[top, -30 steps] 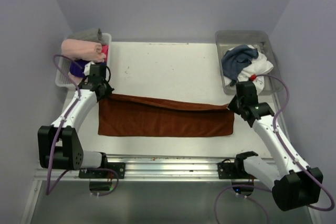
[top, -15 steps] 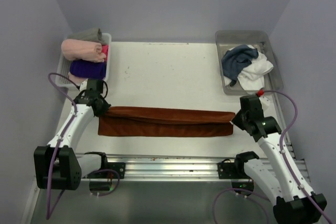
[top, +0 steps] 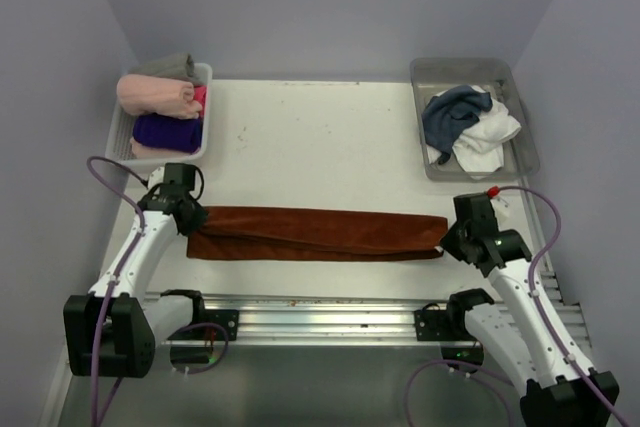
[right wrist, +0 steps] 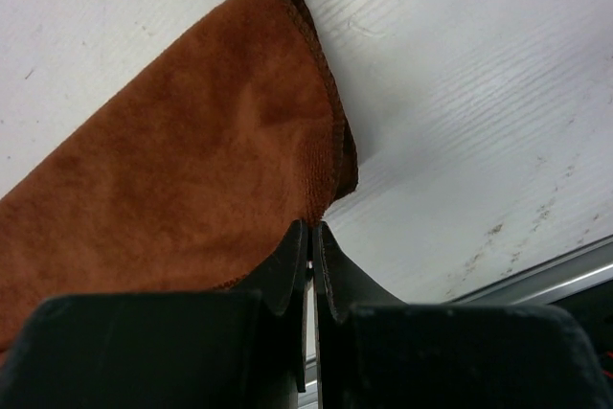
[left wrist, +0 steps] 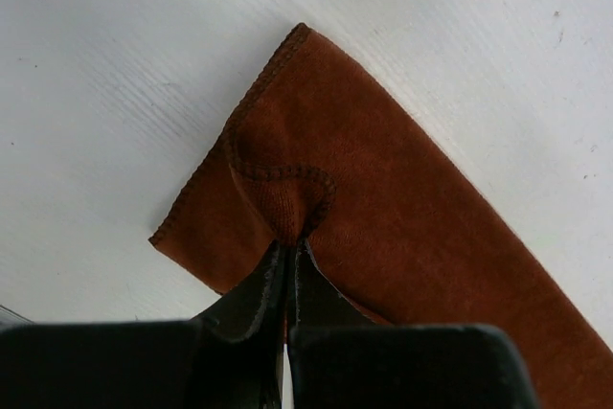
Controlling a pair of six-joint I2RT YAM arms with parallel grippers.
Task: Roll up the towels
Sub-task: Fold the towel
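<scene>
The left gripper (top: 191, 219) and right gripper (top: 447, 238) are each clamping one end of the folded rust-brown towel (top: 315, 232), lying across the table (top: 320, 127).

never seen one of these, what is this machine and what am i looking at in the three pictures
These are two robot arms bolted at a table's near edge. The wide picture comes from a camera overhead, and the two close-ups come from a camera on each wrist. The left gripper and right gripper are each shut on one end of a folded rust-brown towel lying on the white table. A basket holds rolled cloths. A grey bin holds a blue towel and a white towel.
</scene>
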